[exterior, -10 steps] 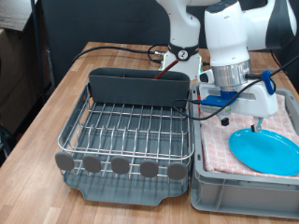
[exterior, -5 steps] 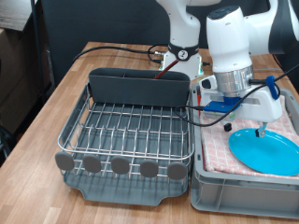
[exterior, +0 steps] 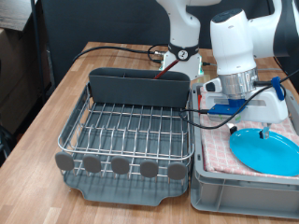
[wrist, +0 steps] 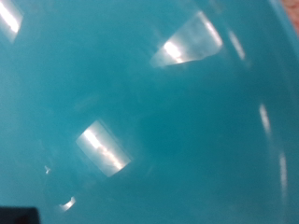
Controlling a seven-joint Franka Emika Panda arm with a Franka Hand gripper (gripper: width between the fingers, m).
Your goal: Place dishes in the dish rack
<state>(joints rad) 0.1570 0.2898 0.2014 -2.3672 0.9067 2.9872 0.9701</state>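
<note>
The plate (exterior: 266, 149) lies directly beneath the end effector (exterior: 264, 133), on a cloth (exterior: 220, 145) inside the bin (exterior: 224, 191); the dish rack (exterior: 126, 135) stands at the exterior view's left.

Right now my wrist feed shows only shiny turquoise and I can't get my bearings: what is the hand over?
Observer: The light-blue plate. It lies on a checked cloth in a grey bin, and the hand hangs close above it.
Operator: Where is the dish rack from there?
Observer: The dish rack stands right beside the bin, on the exterior view's left, with its dark caddy along the edge towards the exterior view's top.
</note>
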